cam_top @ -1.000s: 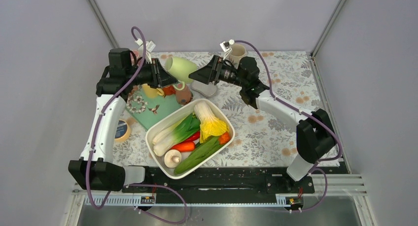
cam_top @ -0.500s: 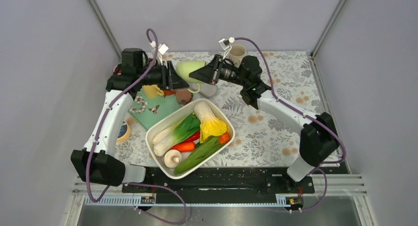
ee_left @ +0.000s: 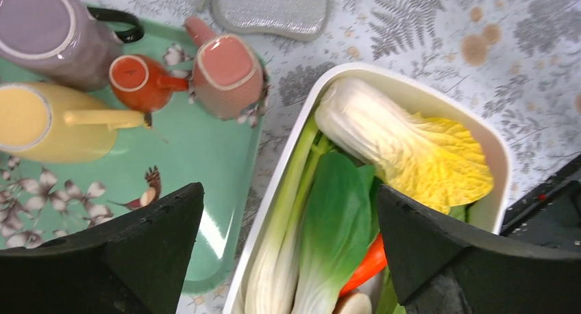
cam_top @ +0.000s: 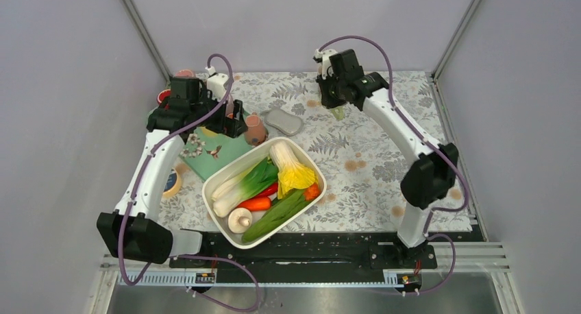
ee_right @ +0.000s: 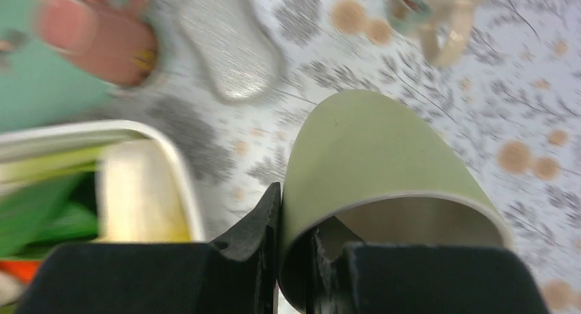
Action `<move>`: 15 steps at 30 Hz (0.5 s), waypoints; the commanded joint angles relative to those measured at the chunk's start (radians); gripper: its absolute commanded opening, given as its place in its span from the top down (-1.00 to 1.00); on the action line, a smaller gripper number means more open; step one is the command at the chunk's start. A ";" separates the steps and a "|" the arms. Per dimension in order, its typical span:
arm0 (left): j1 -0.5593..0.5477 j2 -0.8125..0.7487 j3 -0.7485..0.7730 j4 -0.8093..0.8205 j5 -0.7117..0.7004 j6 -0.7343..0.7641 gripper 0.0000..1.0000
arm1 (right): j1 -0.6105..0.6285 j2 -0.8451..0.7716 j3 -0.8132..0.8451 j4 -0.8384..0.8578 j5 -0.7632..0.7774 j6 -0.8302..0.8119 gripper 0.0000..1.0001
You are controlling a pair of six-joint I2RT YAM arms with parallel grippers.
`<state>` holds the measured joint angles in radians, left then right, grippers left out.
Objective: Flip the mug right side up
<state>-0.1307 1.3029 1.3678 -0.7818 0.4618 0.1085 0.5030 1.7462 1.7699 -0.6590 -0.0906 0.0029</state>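
Half done — green mug (ee_right: 370, 149) aloft near the upper centre of the overhead view, wall pinched in the right gripper (ee_right: 294, 225).
Left to do: set down mouth-up on the table (ee_right: 479, 122) — left gripper (ee_left: 288, 204) spread wide, empty, above the tray (ee_left: 199, 163).

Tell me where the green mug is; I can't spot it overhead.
Right wrist view: the fingers of the right gripper pinch the rim of the green mug, far across the table near the grey sponge and beige mug.
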 commanded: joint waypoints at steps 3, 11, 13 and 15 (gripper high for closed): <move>0.002 -0.019 -0.041 -0.004 -0.114 0.093 -0.98 | -0.016 0.264 0.236 -0.318 0.258 -0.270 1.00; 0.003 -0.001 -0.073 -0.004 -0.169 0.122 -0.98 | -0.044 0.461 0.419 -0.358 0.219 -0.308 1.00; 0.002 0.010 -0.077 -0.002 -0.187 0.126 -0.98 | -0.047 0.500 0.453 -0.358 0.202 -0.308 1.00; 0.002 0.024 -0.084 0.005 -0.209 0.128 -0.98 | -0.050 0.536 0.482 -0.358 0.183 -0.307 1.00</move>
<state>-0.1307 1.3079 1.2968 -0.8139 0.3183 0.2108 0.4683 2.2700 2.1391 -1.0363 0.1001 -0.2626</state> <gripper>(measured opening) 0.988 0.170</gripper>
